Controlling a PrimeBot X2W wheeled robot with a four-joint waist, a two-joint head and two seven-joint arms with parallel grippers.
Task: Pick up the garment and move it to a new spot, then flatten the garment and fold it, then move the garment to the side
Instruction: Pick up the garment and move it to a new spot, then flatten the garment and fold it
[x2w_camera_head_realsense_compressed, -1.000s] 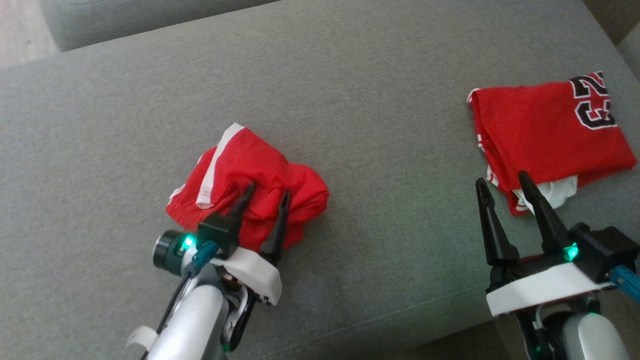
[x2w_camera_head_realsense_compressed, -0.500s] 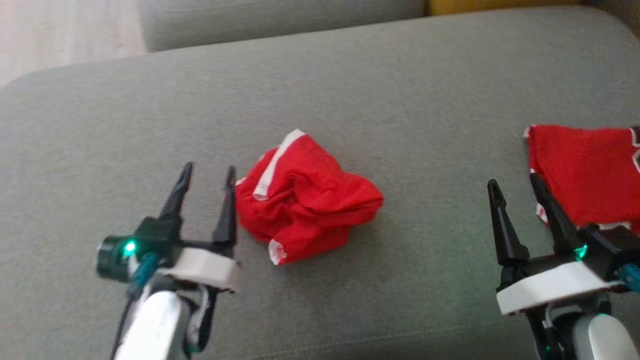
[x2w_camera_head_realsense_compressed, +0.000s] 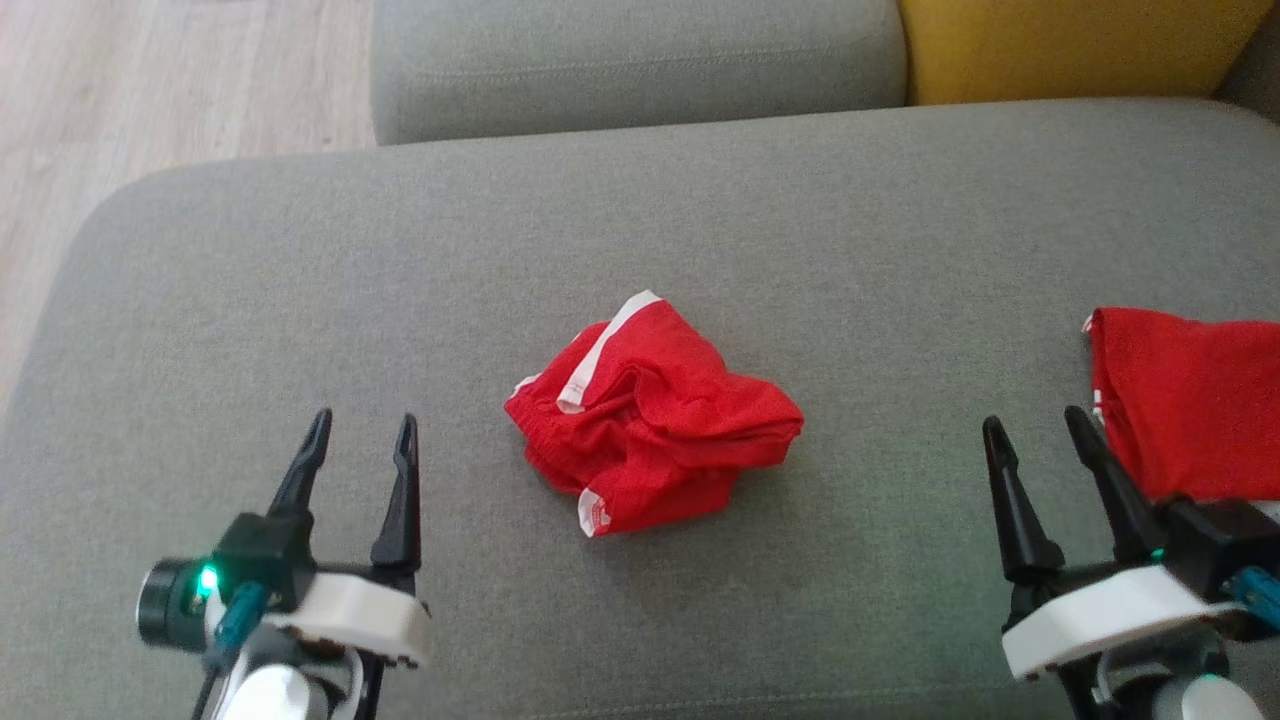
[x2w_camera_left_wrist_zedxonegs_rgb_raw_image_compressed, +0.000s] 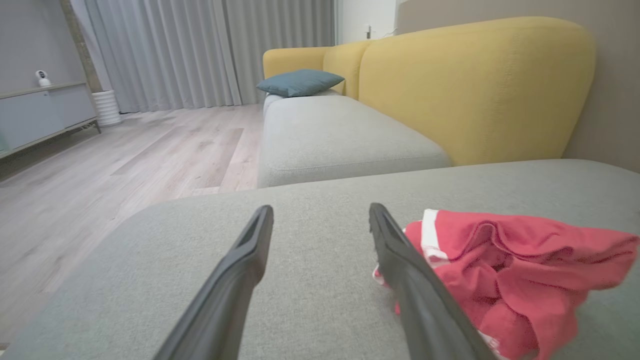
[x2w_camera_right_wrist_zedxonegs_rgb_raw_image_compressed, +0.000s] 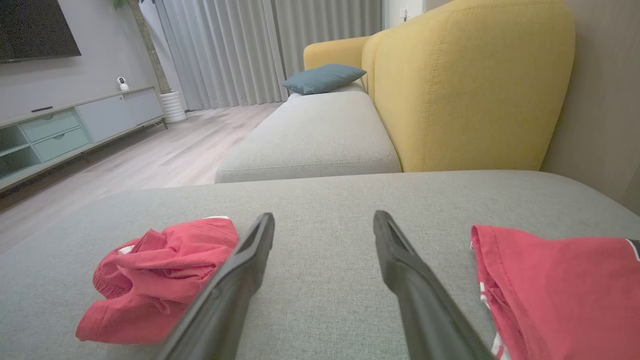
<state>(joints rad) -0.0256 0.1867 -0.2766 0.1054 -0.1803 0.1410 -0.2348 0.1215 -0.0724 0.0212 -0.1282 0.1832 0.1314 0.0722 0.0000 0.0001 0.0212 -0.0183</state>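
You're working on a grey sofa seat (x2w_camera_head_realsense_compressed: 700, 230), broad and flat, with a yellow backrest (x2w_camera_head_realsense_compressed: 1080, 50) at the far edge. A folded red jersey (x2w_camera_head_realsense_compressed: 1190, 410) sits at the right edge, partly cut off in the head view. Leave it alone; it looks done.

The crumpled red garment (x2w_camera_head_realsense_compressed: 650, 430) lies mid-seat in a loose bunched heap, between the two arms and touching neither. Judging by the look, it's light, thin, floppy mesh-type cloth. It should drape and slide when lifted, and there's nothing fragile about it. It won't hold a shape, so one pinch would likely drag up the whole wad.

The left pincer (x2w_camera_head_realsense_compressed: 363, 420) is spread wide and empty, low over the seat, to the left of the heap and a bit nearer the robot. In the left wrist view the cloth sits just past its right finger. The right pincer (x2w_camera_head_realsense_compressed: 1032, 420) is also wide and empty, just beside the folded jersey and well apart from the heap.

For a hold, go for the edges. The white trim band (x2w_camera_head_realsense_compressed: 600, 360) on top of the heap is raised and easy to nip. The white-edged corner (x2w_camera_head_realsense_compressed: 592, 515) on the near side is the second option. Take one each and you can probably spread it flat.
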